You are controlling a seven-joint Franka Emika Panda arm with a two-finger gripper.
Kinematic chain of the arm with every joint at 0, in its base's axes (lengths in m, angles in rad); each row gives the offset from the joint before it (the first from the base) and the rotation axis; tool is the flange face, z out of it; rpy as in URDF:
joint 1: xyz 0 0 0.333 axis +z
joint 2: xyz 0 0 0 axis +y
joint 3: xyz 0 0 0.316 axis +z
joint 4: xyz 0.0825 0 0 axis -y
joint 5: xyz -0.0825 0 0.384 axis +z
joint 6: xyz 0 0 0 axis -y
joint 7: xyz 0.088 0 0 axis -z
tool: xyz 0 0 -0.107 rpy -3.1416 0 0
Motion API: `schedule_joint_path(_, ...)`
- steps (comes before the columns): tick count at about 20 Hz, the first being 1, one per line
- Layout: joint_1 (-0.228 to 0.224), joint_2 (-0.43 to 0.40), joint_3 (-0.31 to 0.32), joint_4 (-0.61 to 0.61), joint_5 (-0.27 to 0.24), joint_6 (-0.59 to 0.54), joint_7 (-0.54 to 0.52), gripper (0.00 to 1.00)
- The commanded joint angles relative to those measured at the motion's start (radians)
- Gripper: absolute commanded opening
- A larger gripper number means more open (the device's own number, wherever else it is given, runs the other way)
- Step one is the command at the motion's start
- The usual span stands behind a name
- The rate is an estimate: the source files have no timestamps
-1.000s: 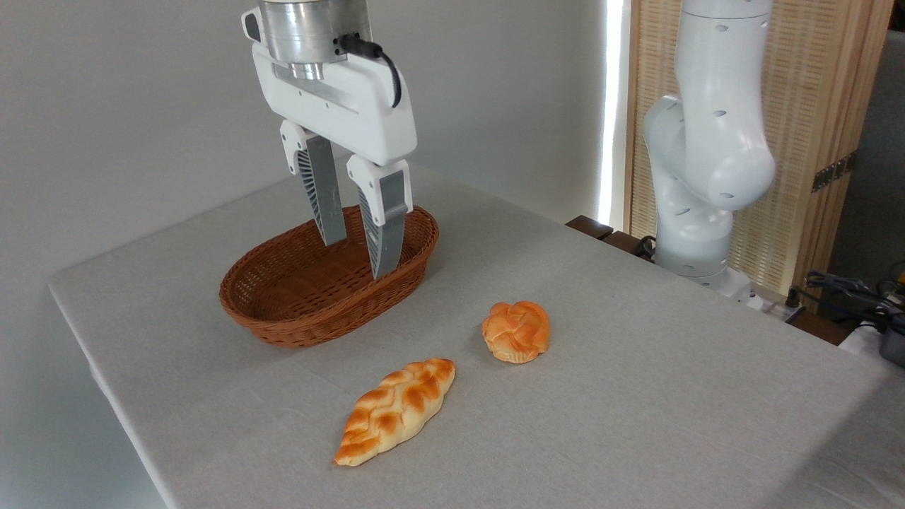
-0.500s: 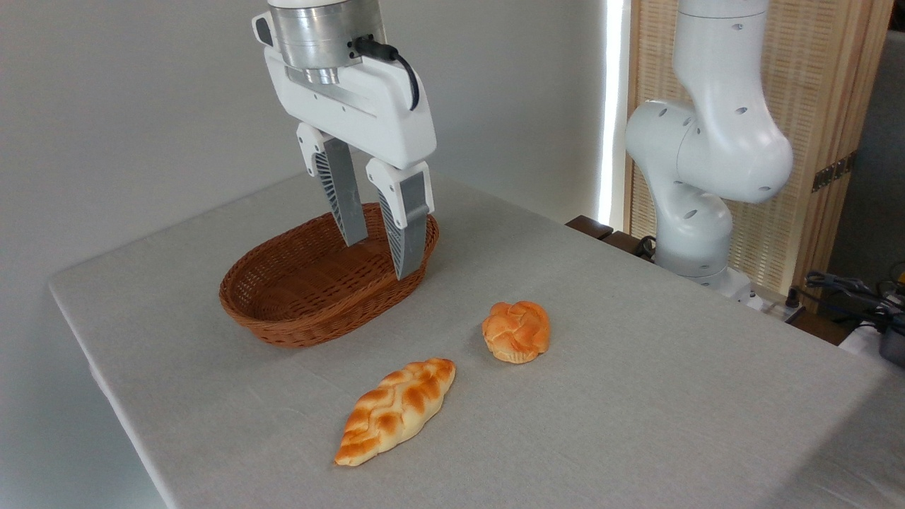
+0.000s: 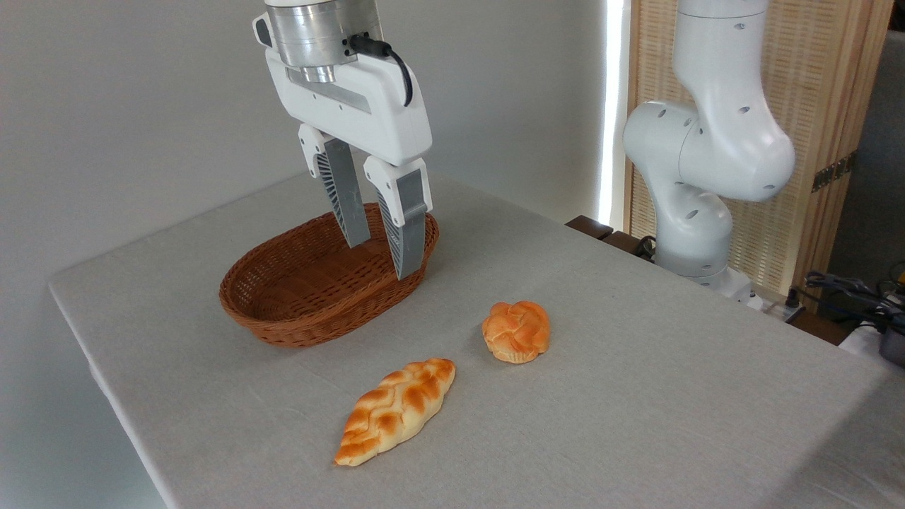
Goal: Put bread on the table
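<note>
- The bench carries everything here, running from near left to far right.
- The basket sits on it toward the back left.
- In front of the basket and to its right lies the bun, on the bench, well apart from the basket.
- The long loaf lies nearer the camera, left of the bun and just beside it, not touching, slanting from near left up to far right.
- The gripper hangs high above the bench, in front of the basket.
- The arm's base stands behind the bench's far right edge.
</note>
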Motion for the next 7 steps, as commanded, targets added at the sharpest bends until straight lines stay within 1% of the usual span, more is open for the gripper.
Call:
schedule_joint_path(1,0.013,0.012,-0.007,0.033,0.001,-0.030,-0.046,1.00)
schedule_joint_path(7,0.013,0.010,-0.006,0.035,0.002,-0.030,-0.045,1.00)
